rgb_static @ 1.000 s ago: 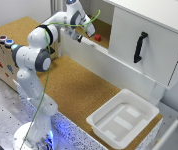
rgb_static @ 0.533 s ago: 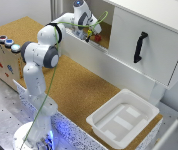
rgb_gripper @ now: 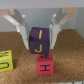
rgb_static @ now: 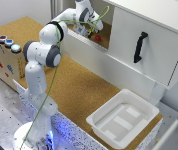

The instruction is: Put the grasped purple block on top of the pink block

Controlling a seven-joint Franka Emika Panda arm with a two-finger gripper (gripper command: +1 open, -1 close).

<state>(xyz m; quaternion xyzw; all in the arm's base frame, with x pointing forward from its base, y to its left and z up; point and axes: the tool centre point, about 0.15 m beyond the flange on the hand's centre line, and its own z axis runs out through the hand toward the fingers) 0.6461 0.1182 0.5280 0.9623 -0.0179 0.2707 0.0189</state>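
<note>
In the wrist view my gripper [rgb_gripper: 39, 42] is shut on the purple block [rgb_gripper: 39, 40], a cube with a yellow J on it. It hangs directly over the pink block [rgb_gripper: 44, 65], a reddish cube marked H on the cork floor. The two are very close, and I cannot tell whether they touch. The purple block sits slightly off-centre of the pink one. A yellow-green cube [rgb_gripper: 5, 60] lies beside them. In the exterior view my gripper [rgb_static: 91, 31] reaches into the open cabinet compartment, just above the pink block [rgb_static: 97, 37]. The purple block is too small to make out there.
The white cabinet has a shut door with a black handle [rgb_static: 139, 47] at the exterior view's right. A white tray [rgb_static: 141, 101] stands on the cork table at the lower right. A wooden box with buttons [rgb_static: 6, 50] stands at the left.
The arm has reached deeper into the cabinet compartment and moved the gripper toward the pink block.
</note>
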